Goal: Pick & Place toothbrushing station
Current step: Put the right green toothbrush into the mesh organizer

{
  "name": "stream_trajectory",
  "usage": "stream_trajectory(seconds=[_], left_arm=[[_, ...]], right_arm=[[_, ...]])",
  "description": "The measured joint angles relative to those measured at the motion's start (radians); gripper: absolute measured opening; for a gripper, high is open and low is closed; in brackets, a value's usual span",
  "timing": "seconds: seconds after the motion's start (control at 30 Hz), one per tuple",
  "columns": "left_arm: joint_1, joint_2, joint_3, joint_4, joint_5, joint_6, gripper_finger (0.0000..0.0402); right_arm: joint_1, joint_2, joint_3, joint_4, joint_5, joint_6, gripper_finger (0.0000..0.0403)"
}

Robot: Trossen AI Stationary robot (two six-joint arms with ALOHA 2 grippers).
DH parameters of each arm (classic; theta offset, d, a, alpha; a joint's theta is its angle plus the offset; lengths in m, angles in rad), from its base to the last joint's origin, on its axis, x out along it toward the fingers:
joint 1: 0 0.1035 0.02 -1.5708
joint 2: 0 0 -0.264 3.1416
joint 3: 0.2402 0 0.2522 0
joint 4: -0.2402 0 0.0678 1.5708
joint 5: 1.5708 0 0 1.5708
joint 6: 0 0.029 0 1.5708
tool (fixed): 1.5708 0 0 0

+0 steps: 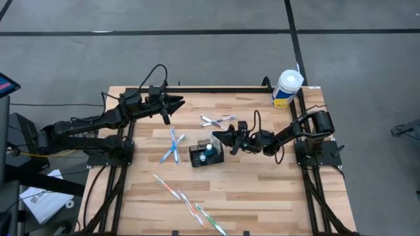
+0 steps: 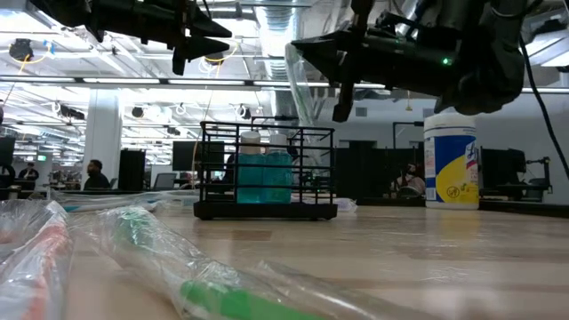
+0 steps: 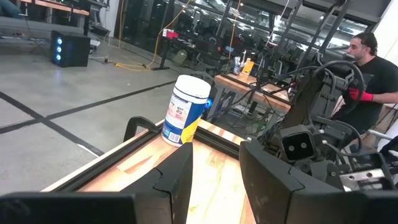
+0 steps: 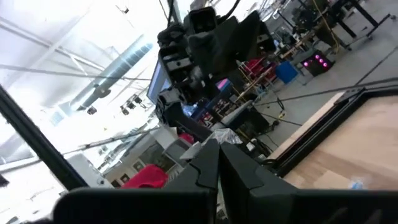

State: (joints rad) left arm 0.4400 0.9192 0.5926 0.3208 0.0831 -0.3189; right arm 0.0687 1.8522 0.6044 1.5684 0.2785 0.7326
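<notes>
**Wooden worktop, both claws raised**

Pale plank worktop: the right claw, fingers pressed together on a clear plastic wrapper, hovers just beside the small black wire-mesh organiser basket at centre. The left claw, fingers parted and empty, hangs well apart.

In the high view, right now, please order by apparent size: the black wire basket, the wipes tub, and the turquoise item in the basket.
1. Black wire basket, largest.
2. Wipes tub, somewhat smaller; close to the basket, so this ranking is not firm.
3. Turquoise item, clearly the smallest.
</notes>
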Motion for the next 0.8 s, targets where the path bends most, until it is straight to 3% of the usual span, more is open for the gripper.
stream_trajectory(seconds=[0.13,0.53,0.7,0.8], left_arm=[[0.0,0.0,0.0,0.0,0.0,0.0,0.0127],[0.0,0.0,0.0,-0.008,0.0,0.0,0.0127],[0.0,0.0,0.0,-0.008,-0.001,-0.002,0.0127],[0.0,0.0,0.0,-0.008,-0.001,-0.003,0.0127]], right_arm=[[-0.028,0.0,0.0,0.0,-0.063,0.078,0.0035],[-0.038,-0.036,0.001,0.001,-0.088,0.099,0.0204],[-0.055,-0.112,0.001,-0.007,-0.162,0.083,0.0233],[-0.065,-0.174,0.001,-0.114,-0.193,0.074,0.0234]])
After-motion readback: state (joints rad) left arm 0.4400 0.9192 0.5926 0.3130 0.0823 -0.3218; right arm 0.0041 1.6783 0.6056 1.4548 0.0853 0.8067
